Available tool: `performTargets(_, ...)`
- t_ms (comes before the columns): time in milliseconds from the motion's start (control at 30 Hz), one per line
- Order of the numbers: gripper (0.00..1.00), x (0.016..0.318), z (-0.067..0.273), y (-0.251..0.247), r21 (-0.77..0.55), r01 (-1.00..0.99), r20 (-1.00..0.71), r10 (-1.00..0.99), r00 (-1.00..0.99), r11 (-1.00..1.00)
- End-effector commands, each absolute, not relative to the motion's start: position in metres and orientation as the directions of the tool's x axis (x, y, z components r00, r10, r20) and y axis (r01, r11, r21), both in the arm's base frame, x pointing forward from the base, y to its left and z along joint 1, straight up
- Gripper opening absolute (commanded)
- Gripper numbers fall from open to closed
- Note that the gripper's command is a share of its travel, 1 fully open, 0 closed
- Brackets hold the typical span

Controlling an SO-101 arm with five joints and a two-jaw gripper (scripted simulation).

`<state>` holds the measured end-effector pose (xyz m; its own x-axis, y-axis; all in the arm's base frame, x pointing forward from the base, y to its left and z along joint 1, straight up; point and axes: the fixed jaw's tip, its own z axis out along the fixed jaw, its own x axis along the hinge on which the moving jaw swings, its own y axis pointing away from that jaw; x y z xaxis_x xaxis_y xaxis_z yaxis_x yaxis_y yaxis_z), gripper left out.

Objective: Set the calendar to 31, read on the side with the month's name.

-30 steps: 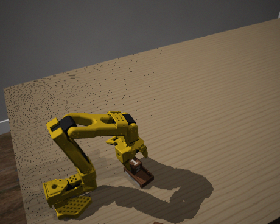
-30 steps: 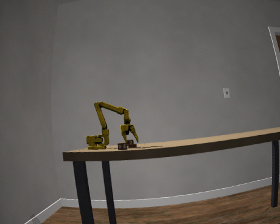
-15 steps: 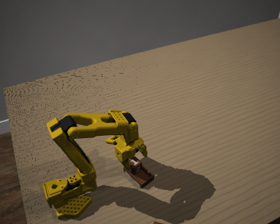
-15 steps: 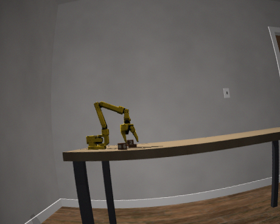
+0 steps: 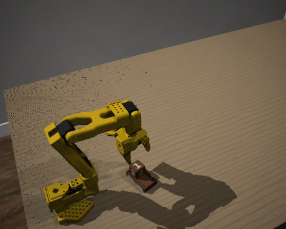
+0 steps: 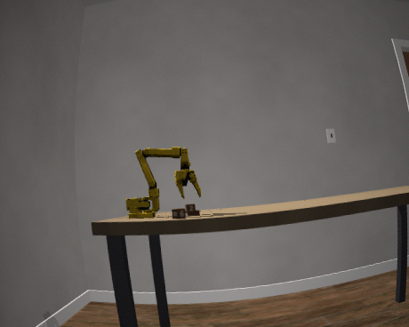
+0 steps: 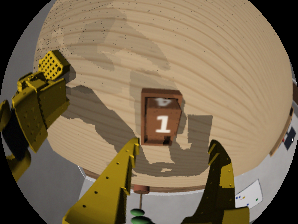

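End effector (EE) (image 5: pixel 139 157) (image 6: pixel 191 196) (image 7: pixel 175 142) is released, jaws apart, nothing gripped, pos. above tray (image 5: pixel 151 187) (image 6: pixel 195 213) (image 7: pixel 143 117). Tray sits on bench (image 5: pixel 208 93) (image 6: pixel 298 211) (image 7: pixel 225 75) w/ one cube (image 5: pixel 137 168) (image 6: pixel 190 207) (image 7: pixel 162 125) at one end, "1" on top, "2" on a side. 2nd cube (image 5: pixel 161 228) (image 6: pixel 179 213), marked "6", is outside tray, on bench.

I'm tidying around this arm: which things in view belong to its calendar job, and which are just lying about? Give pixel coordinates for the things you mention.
For the job:
- tray (image 5: pixel 150 186) (image 6: pixel 194 213) (image 7: pixel 161 92)
- cube in it (image 5: pixel 137 165) (image 6: pixel 190 208) (image 7: pixel 162 120)
- cube outside it (image 5: pixel 161 228) (image 6: pixel 179 213)
- tool (image 5: pixel 139 157) (image 6: pixel 191 196) (image 7: pixel 175 142)

Not for it:
- white sheet (image 7: pixel 249 194)
- green thing, unclear what (image 7: pixel 141 219)
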<state>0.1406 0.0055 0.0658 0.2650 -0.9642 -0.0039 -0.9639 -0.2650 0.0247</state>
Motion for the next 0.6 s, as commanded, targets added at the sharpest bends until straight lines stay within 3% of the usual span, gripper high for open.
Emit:
performTargets(0,0.36,0.1446,0.0829,0.0073,-0.028,-0.964,0.006,-0.965,0.263,-0.263)
performTargets(567,0.36,0.1441,0.085,0.0072,-0.028,-0.964,0.006,-0.965,0.263,-0.263)
